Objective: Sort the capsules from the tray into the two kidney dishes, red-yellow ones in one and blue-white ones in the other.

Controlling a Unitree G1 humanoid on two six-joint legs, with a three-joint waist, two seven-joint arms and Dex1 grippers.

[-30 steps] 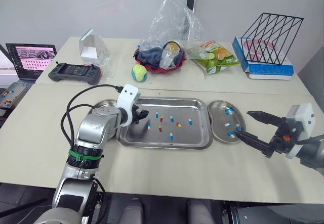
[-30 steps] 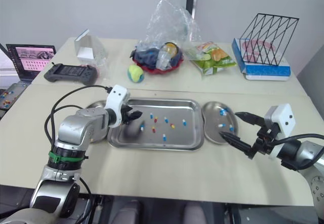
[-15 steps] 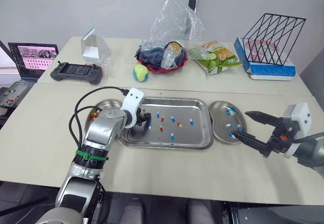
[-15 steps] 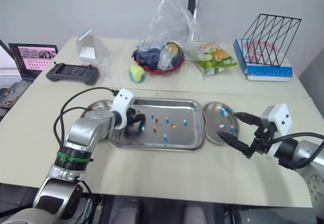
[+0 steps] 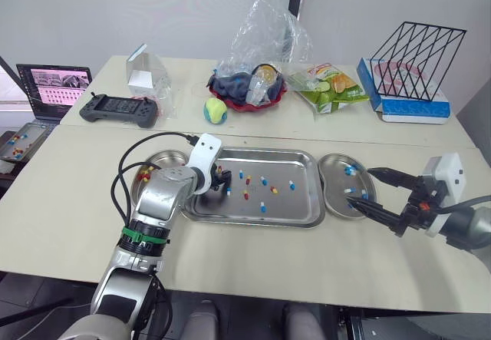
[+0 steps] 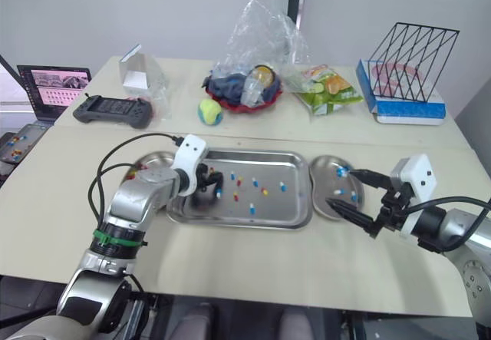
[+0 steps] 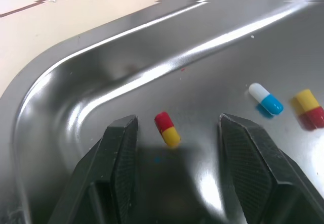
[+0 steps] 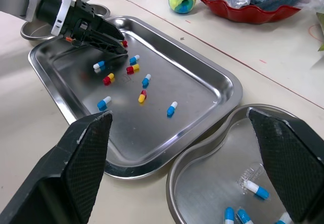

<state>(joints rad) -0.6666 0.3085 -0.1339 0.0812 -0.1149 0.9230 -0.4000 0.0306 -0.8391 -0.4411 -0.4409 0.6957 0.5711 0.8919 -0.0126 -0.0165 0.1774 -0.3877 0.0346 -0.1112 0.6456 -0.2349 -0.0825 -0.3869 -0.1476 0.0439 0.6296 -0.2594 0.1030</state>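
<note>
- The left tool (image 7: 177, 120) sits low inside the tray (image 5: 253, 222), at its left end near a rounded corner. Its fingers stand apart and hold nothing.
- A red-yellow capsule (image 7: 167, 129) lies on the tray floor between those fingers, touching neither and set in from the corner wall.
- A blue-white capsule (image 7: 265, 98) and a second red-yellow one lie just past one finger. Other capsules are scattered around mid-tray, with bare steel toward the right end.
- The left dish (image 5: 163, 158) sits just beside the tray's left rim and holds red-yellow capsules.
- The right tool (image 5: 362, 186), fingers wide apart and empty, hovers at the outer edge of the right dish (image 5: 334, 175), over blue-white capsules.
- Open surface (image 5: 253, 263) runs along the tray's front rim.
</note>
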